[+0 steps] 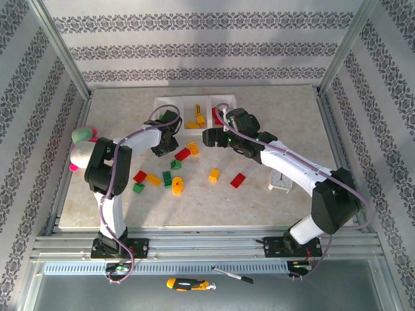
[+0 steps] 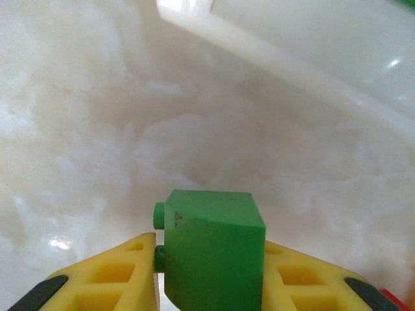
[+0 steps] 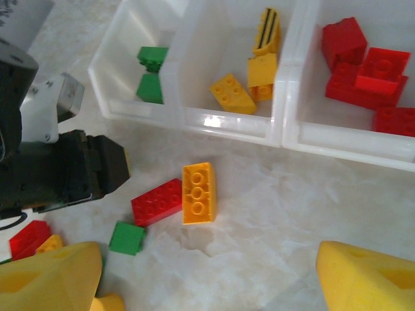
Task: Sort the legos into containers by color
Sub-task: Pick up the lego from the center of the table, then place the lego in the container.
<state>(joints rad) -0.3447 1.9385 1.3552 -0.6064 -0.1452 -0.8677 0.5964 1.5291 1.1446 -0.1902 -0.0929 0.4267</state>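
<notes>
The left gripper (image 2: 209, 262) is clamping its yellow fingers (image 2: 120, 272) tight on a green brick (image 2: 214, 249); the right gripper (image 3: 211, 272) is holding its own fingers (image 3: 369, 275) wide apart, gripping nothing.

Green brick (image 2: 214, 249) and left arm's 2 yellow fingers (image 2: 130, 258), cut off at bottom edge.

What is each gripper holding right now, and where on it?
The left gripper pinches a small green plastic brick by its opposite side faces; the open right gripper holds nothing.
</notes>
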